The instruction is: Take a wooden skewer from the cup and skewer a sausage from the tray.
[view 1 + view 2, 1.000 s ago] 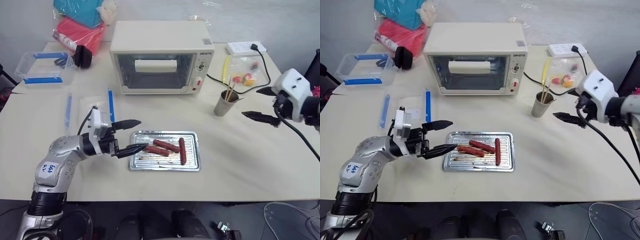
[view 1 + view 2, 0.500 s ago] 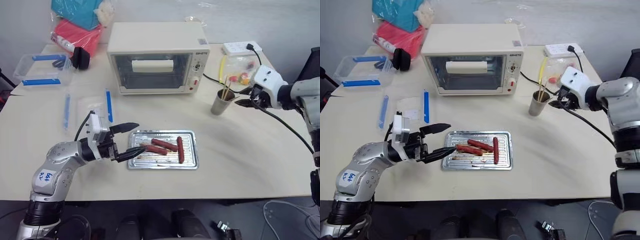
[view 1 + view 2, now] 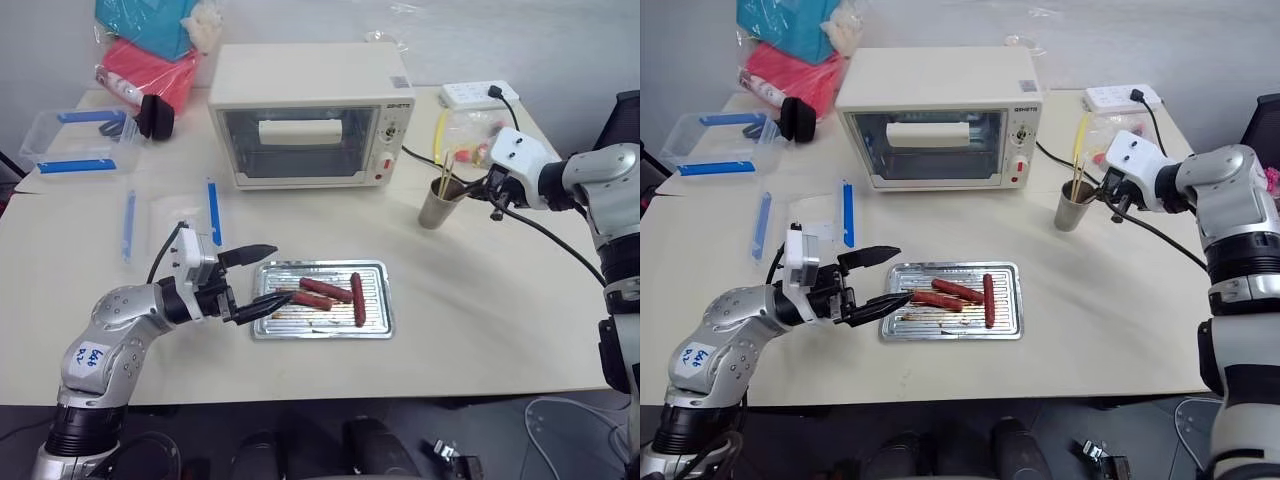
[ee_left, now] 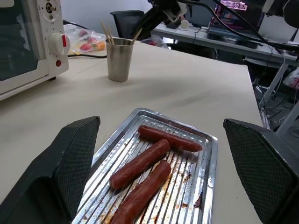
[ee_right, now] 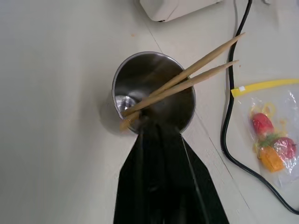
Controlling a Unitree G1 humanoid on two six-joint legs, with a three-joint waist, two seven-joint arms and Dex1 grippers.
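1. Far left on the table sits a clear box with blue clips; behind it lie red and teal bags.
2. The left gripper hovers level just left of the tray. Its jaws stand wide apart and hold nothing; the lower finger tip reaches over the tray's left rim.
3. The tray lies in front of the oven and holds three sausages. Two lie side by side along the tray; the third lies across, to their right.
4. The cup stands right of the oven, near its front corner, with skewers leaning out of it.
5. The right gripper is at the cup's rim, its jaws closed. In the right wrist view the finger tips meet at the end of one skewer on the near rim; whether they truly pinch it cannot be told.
6. Behind the cup lie a black cable, a clear bag of sweets and a power strip.
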